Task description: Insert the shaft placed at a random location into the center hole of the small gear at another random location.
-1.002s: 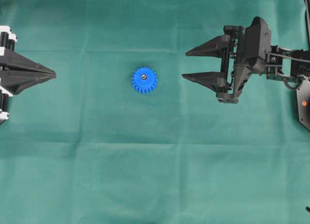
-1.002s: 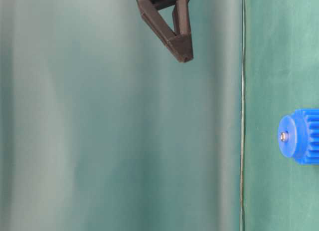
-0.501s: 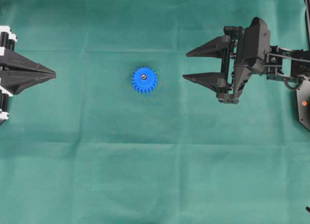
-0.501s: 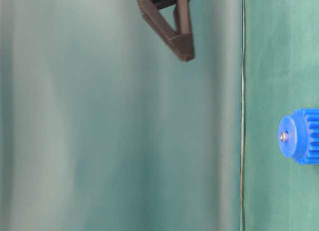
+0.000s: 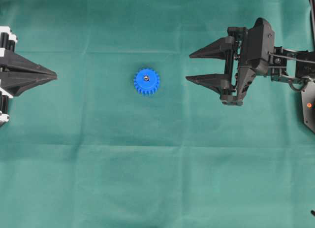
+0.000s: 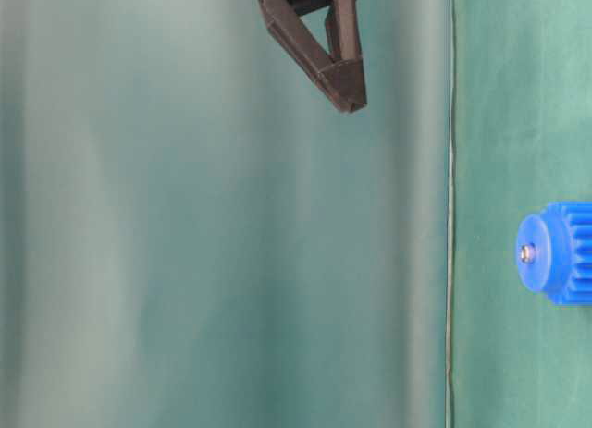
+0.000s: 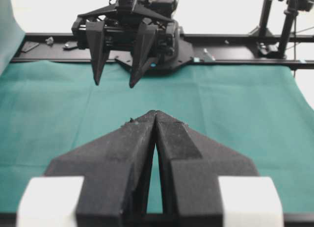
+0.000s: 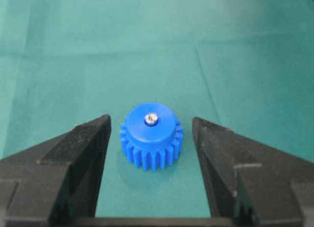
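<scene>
The small blue gear (image 5: 146, 81) lies flat on the green cloth, left of centre. The silver shaft (image 5: 146, 79) sits in the center hole of its hub, showing as a shiny dot; it also shows in the right wrist view (image 8: 151, 119) and the table-level view (image 6: 527, 253). The hole itself is hidden by the shaft. My right gripper (image 5: 188, 67) is open and empty, to the right of the gear and above the cloth; the gear (image 8: 151, 135) lies ahead between its jaws. My left gripper (image 5: 55, 77) is shut and empty at the far left edge.
Green cloth (image 5: 157, 169) covers the whole table. The right arm's base and black frame rail (image 7: 235, 38) stand across the table in the left wrist view. A stand (image 7: 287, 16) rises at the back right of that view.
The right gripper has drawn back slightly to the right and come down a little, away from the gear. The gear, shaft and left gripper have not moved.
</scene>
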Tool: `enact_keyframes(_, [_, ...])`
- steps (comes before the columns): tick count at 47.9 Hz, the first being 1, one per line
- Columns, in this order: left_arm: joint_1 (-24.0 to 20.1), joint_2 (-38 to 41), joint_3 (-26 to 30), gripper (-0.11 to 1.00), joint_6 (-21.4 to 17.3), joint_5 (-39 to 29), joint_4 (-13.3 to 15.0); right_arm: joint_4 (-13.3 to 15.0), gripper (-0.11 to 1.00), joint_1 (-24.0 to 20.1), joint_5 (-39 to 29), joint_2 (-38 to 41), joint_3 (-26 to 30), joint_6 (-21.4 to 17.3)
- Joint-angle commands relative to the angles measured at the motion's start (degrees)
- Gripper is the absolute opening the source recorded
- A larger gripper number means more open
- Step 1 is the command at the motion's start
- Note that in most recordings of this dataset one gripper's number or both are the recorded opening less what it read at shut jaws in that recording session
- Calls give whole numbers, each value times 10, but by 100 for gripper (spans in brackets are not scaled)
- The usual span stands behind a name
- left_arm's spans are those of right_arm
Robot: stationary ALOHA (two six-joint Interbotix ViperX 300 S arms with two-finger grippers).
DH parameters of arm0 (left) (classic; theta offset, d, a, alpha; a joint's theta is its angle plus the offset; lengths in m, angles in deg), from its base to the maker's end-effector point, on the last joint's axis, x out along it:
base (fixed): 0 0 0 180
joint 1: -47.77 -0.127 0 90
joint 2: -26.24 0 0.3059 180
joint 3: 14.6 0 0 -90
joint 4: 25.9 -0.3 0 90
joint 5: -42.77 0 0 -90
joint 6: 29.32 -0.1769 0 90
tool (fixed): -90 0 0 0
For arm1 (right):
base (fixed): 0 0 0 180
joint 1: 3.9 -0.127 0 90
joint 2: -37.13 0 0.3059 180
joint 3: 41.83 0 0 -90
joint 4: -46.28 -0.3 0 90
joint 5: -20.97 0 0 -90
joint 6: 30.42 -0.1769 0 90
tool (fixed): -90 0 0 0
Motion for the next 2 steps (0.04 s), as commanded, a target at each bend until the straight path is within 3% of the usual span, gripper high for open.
enact_keyframes(1, [1,4,9,0,1,3,-2,-3,67,-1,0,-7,6,-2])
enact_keyframes(2, [1,4,9,0,1,3,-2,-3,67,-1,-1,-7,6,-2])
